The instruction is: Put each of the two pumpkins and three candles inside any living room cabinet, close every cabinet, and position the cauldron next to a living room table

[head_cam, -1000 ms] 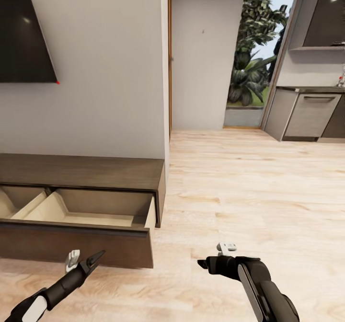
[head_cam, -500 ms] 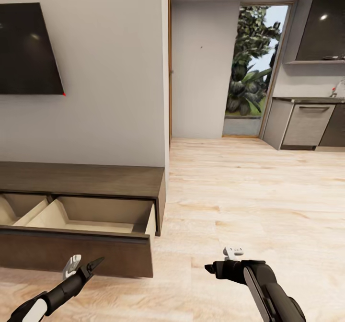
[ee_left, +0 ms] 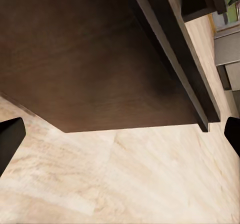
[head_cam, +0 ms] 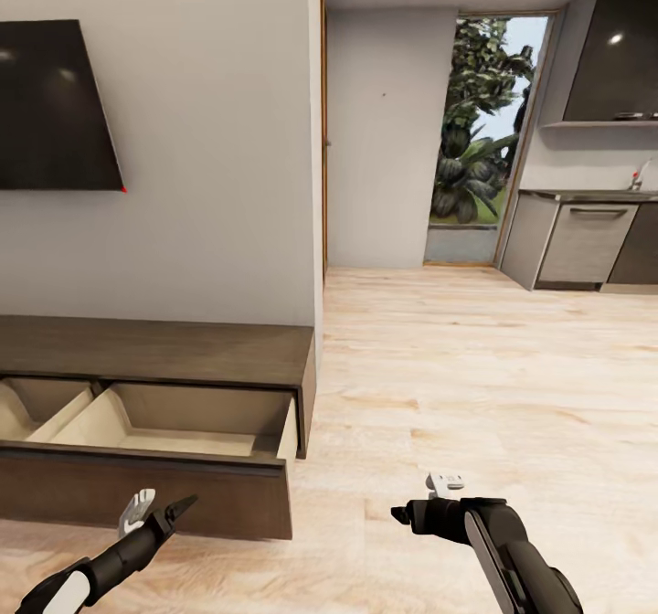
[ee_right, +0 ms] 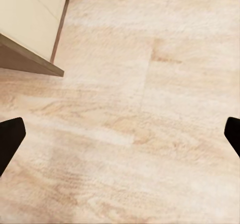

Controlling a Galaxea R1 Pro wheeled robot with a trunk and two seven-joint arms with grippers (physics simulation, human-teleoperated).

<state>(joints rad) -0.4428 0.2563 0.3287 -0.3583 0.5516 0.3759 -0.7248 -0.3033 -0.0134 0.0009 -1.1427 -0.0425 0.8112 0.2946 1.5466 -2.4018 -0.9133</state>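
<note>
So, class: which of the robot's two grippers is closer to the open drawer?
The left gripper, just in front of the pulled-out drawer front; the right gripper is over bare floor.

One cabinet (head_cam: pixel 155 351), its one pulled-out drawer (head_cam: pixel 146 472) split into two compartments. One television (head_cam: pixel 55 107) on the wall. One doorway (head_cam: pixel 480 139) with plants beyond. One dishwasher (head_cam: pixel 585 241) in the far kitchen. Two tools: left (head_cam: pixel 164 514), right (head_cam: pixel 413 513), each with both fingers spread
</note>
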